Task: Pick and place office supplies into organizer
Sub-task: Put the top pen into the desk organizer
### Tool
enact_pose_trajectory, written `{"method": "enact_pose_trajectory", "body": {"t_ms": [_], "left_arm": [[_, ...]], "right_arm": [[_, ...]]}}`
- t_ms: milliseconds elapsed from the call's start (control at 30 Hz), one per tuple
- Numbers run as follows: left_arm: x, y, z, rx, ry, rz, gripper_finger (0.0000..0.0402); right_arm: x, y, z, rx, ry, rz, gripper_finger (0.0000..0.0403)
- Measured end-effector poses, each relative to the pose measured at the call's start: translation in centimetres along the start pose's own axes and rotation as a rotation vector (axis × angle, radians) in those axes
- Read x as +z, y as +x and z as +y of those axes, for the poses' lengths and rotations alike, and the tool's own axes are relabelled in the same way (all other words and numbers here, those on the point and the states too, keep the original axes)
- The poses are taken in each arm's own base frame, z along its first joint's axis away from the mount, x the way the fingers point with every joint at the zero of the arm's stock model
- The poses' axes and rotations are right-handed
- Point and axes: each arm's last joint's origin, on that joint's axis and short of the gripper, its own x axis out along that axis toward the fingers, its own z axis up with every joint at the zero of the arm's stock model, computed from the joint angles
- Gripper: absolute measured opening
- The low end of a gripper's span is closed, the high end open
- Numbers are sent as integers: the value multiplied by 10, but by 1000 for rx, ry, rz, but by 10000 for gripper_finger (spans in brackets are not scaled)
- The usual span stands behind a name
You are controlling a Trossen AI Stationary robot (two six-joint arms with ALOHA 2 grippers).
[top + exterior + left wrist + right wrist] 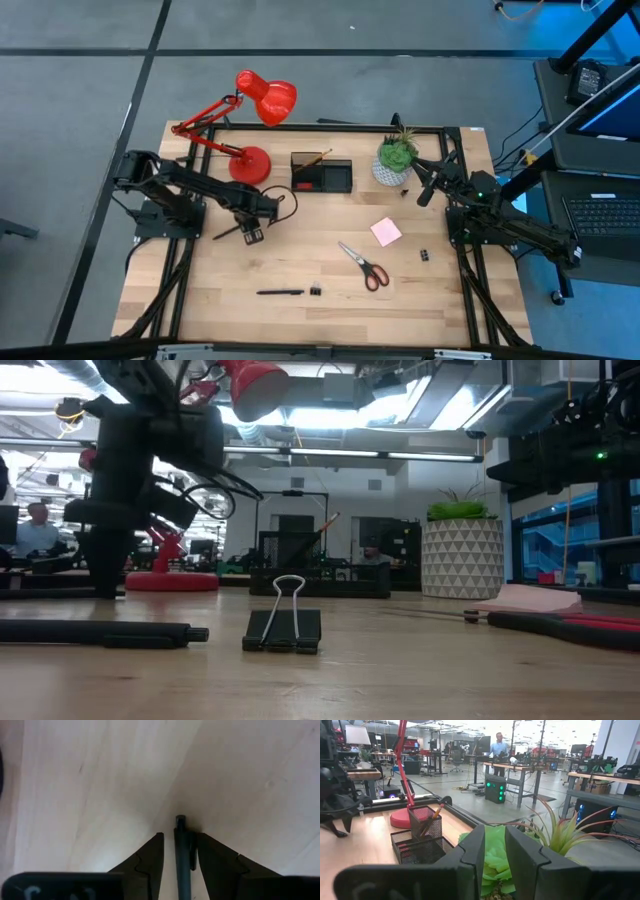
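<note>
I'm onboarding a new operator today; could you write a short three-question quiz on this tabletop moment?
1. True or false: the left pincer has a black pen between its fingers.
2. Multiple choice: the pink sticky-note pad lies nearest to which item? A) the red desk lamp B) the red-handled scissors C) the pen on the table
3. Fill in: the right pincer is raised beside the potted ____.

Key: 1 true, the pen sits in the gap, though contact is unclear. 2 B. 3 plant.
</note>
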Motion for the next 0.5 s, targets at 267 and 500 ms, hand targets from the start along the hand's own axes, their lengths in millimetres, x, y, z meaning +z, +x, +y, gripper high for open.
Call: {"method": "enact_pose_trajectory", "body": {"t_ms": [267, 500], "left_arm": [[4, 1, 8, -36, 0, 19, 89], [7, 1, 7, -48, -14, -9, 92]], "right_arm": [[0, 0, 0, 0, -1, 0, 80], [0, 0, 0, 0, -1, 0, 80]]}}
